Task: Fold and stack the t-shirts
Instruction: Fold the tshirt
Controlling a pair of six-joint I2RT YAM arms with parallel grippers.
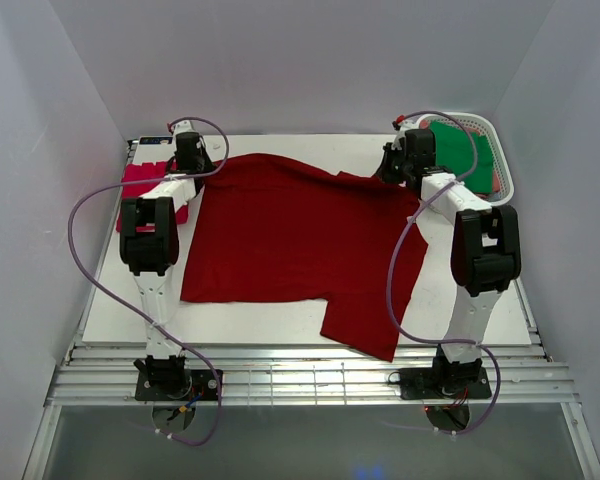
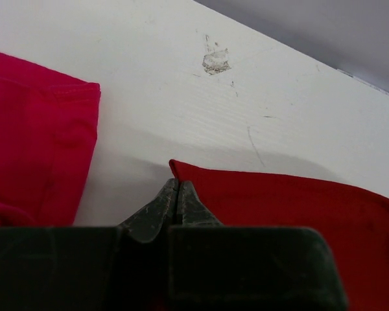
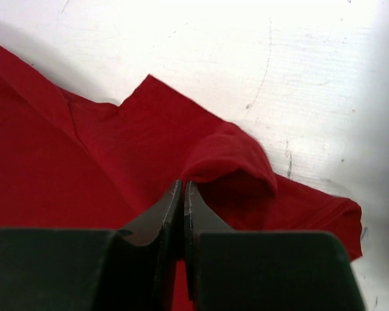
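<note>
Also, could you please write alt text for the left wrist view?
The left gripper, jaws shut, pinches a corner of the dark red t-shirt on the white table. A pinkish-red t-shirt lies apart from it at the picture's left edge.

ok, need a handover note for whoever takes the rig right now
Left gripper: shut, pinching the dark red t-shirt at its far left corner.
Right gripper: shut on its far right edge, cloth bunched there.
It lies spread on the table; pink t-shirt far left, looks folded; green t-shirt in the basket.
Left: fold dark red and green, stack all.
</note>
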